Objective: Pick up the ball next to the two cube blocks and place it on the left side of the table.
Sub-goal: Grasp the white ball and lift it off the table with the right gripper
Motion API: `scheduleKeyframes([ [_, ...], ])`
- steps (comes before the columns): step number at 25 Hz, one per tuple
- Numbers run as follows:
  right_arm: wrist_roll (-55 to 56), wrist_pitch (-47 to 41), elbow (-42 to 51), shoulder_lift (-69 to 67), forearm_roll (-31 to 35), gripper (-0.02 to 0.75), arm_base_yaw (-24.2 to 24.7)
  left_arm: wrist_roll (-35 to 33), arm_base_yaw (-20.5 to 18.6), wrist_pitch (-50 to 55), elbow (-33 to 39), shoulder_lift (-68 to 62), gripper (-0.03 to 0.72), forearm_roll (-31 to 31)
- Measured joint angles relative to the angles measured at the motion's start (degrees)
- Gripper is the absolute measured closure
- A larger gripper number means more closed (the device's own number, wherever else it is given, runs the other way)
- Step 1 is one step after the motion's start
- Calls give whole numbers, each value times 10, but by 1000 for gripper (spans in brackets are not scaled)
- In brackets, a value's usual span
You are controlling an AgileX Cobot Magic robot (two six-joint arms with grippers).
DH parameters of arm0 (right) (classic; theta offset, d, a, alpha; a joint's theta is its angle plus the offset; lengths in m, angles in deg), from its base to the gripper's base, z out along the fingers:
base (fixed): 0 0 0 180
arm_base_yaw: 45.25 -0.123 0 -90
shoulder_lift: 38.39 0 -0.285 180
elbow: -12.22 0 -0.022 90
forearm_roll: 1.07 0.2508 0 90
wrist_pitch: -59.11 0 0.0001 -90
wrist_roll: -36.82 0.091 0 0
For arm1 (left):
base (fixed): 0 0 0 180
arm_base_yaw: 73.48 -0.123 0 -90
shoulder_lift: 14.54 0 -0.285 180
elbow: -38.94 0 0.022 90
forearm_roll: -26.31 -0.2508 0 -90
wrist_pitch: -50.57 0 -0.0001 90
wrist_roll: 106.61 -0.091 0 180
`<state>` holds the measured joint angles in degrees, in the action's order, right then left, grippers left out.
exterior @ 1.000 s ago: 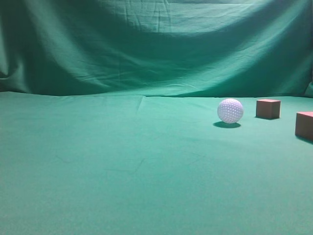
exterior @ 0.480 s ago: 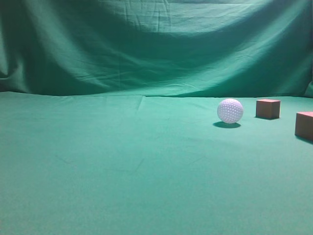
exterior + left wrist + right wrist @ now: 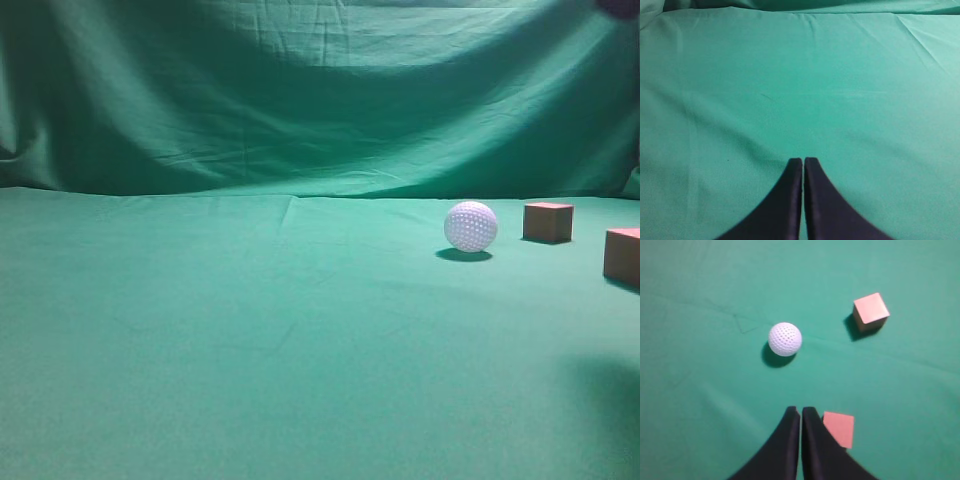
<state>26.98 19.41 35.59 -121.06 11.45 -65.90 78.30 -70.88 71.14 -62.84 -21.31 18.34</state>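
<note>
The white dimpled ball [image 3: 471, 226] rests on the green table [image 3: 250, 330] at the right, also seen in the right wrist view [image 3: 785, 339]. One reddish-brown cube [image 3: 548, 221] stands just right of it, the other cube [image 3: 622, 256] at the right edge; both show in the right wrist view, far cube [image 3: 871, 308] and near cube [image 3: 839, 428]. My right gripper [image 3: 801, 411] is shut and empty, high above the cloth, short of the ball and beside the near cube. My left gripper [image 3: 803, 161] is shut and empty over bare cloth.
Green cloth backdrop [image 3: 320, 100] hangs behind the table. A dark blurred part of an arm [image 3: 618, 8] shows at the top right corner, and a soft shadow [image 3: 610, 390] lies on the cloth at the lower right.
A dark arm part has come into the top right corner, and a shadow has appeared on the cloth at the lower right. The ball and cubes have not moved.
</note>
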Motion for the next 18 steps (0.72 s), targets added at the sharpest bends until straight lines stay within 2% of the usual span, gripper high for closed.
scheduleKeyframes([
  [6, -2, 10, -78, -140, -7, 738, -44, 0, 0, 0, 0, 0, 688, 0],
  [9, -12, 14, -113, -205, -10, 738, -49, 0, 0, 0, 0, 0, 688, 0],
  [13, -22, 17, -148, -268, -11, 523, -50, 0, 0, 0, 0, 0, 688, 0],
  [16, -25, 24, -161, -302, -11, 258, -50, 0, 0, 0, 0, 0, 688, 0],
  [18, -25, 35, -164, -317, -11, 130, -50, 0, 0, 0, 0, 0, 688, 0],
])
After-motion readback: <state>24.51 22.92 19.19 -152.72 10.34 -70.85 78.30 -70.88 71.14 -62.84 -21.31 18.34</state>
